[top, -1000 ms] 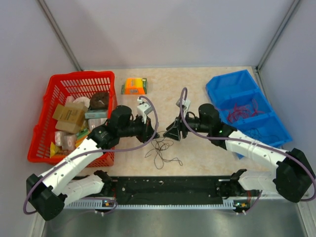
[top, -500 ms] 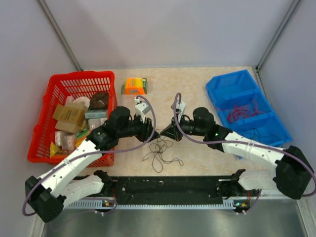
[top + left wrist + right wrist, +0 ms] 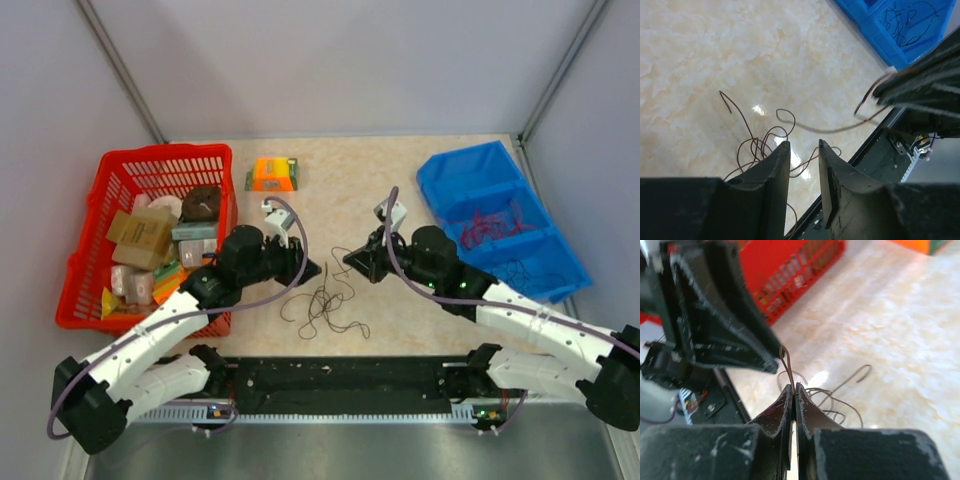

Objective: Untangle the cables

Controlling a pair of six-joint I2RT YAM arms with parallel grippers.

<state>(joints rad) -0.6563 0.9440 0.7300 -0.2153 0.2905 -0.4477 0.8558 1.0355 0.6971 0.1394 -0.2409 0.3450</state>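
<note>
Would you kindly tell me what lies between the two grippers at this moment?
Only bare table and one thin strand of the cables, pinched in the shut right gripper opposite the open left gripper; the right wrist view shows it best.

Bright even light; glare on tabletop [image 3: 758, 109].
</note>
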